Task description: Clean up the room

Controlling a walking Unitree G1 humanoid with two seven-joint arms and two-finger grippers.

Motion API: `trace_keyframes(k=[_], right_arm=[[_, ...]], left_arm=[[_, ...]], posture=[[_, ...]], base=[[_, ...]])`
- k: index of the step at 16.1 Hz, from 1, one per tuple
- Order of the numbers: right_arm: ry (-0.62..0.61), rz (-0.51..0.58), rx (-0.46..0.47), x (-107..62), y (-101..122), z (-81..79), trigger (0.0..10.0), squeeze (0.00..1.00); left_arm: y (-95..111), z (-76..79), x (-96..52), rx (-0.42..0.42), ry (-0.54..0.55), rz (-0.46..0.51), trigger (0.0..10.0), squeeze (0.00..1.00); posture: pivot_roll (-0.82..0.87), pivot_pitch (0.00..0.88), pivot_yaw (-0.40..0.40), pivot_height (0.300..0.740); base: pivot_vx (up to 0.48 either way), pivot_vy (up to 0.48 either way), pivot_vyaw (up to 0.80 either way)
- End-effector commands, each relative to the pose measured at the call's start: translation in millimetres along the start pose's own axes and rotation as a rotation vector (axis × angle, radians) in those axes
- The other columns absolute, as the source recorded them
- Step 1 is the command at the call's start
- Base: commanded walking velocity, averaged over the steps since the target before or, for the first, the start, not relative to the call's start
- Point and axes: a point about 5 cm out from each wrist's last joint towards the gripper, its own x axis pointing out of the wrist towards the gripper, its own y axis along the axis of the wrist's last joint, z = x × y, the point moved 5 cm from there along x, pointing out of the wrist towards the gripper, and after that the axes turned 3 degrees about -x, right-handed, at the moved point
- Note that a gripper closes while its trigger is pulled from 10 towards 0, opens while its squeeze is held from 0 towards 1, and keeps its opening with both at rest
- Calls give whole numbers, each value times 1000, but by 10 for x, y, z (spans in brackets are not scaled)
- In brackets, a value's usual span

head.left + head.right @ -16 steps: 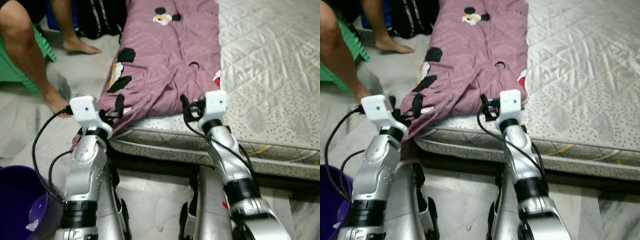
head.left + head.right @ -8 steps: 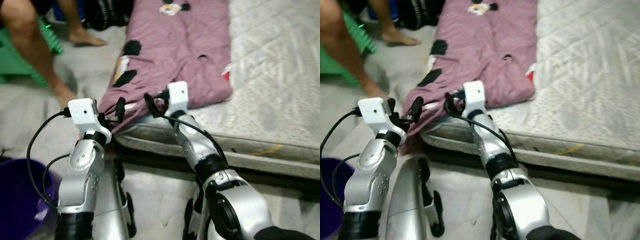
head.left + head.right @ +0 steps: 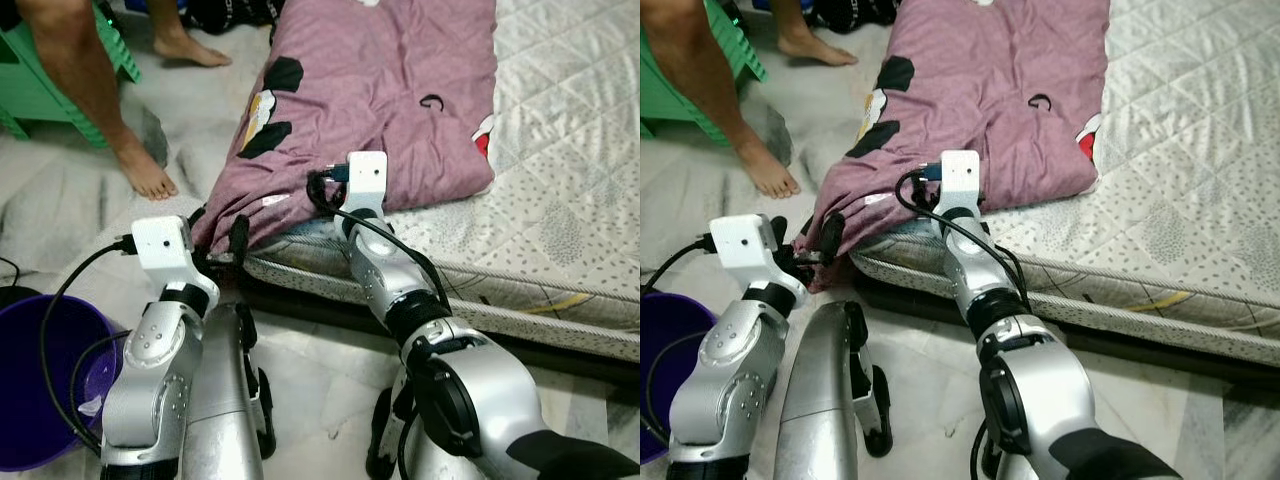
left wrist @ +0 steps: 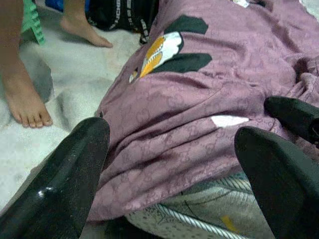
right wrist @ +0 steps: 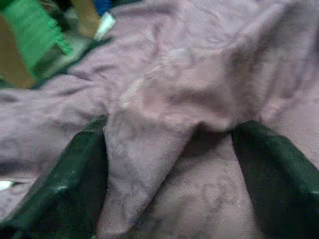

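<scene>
We have swung our right gripper (image 5: 164, 164) leftward across the mattress (image 3: 560, 215) since a second ago, from the blanket's near right edge to the middle of its near edge, and the head camera has shifted with us. The pink blanket (image 3: 380, 90) lies along the left side of the mattress, its near left corner drooping toward the floor. The right gripper's fingers (image 5: 60, 184) are spread, with a ridge of cloth between them, not yet pinched. Our left gripper (image 4: 174, 149) hovers released just before that hanging corner. We judge only the left is now placed to seize the corner for folding. A person's foot (image 3: 145, 170) stands on the floor to the far left; a purple bucket (image 3: 40, 380) sits near left.
</scene>
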Motion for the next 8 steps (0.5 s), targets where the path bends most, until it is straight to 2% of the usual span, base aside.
trace_keyframes(k=[1,3,4,7,8], right_arm=[[-20,-55,13,-17,-114,-49,0,0],[-101,-98,50,-41,-237,176,0,0],[-159,-132,71,-77,-344,387,0,0],[-226,-171,92,-199,-532,792,0,0],[-234,-178,92,-239,-574,873,0,0]], left_arm=[[-20,-17,-37,8,12,-15,10000,0],[-24,-13,-31,6,13,-24,10000,0],[-28,-16,-21,5,14,-25,10000,0],[-21,-17,19,-4,17,-21,10000,0],[-22,-17,31,-6,17,-20,10000,0]], posture=[[219,318,15,526],[209,311,14,526],[198,300,12,526],[168,280,7,526],[157,274,5,526]], base=[[0,0,0],[0,0,0],[0,0,0],[0,0,0],[0,0,0]])
